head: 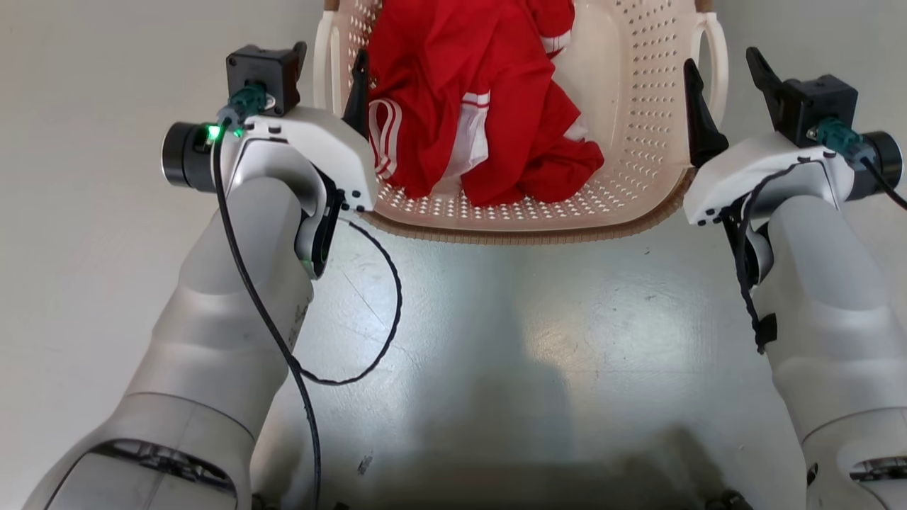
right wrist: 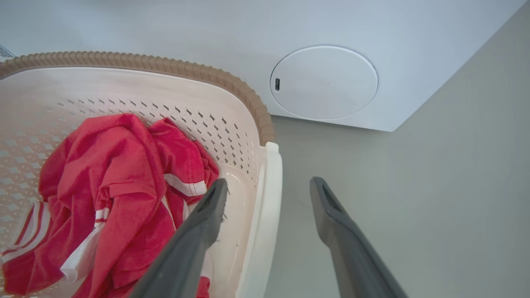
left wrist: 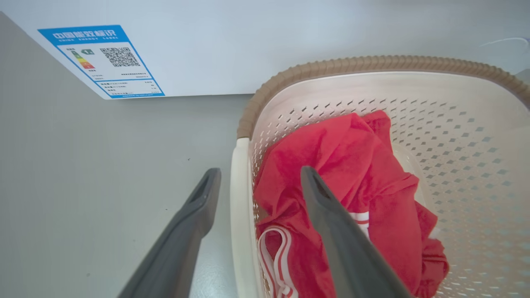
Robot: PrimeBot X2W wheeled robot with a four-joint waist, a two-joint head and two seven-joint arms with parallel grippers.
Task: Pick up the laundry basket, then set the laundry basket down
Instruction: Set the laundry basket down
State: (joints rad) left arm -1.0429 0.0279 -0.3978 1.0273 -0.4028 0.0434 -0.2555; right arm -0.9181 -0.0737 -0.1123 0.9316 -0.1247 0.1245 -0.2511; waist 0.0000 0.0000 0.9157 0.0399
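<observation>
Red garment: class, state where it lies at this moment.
In the head view, the red garment lies heaped inside the laundry basket, towards its left side, close beside the inner finger of the left claw.

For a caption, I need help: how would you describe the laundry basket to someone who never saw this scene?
Look at the grey floor in front of the white appliance; the laundry basket stands there. Its cream perforated walls, brown ribbed rim and the red clothing inside set it apart.
</observation>
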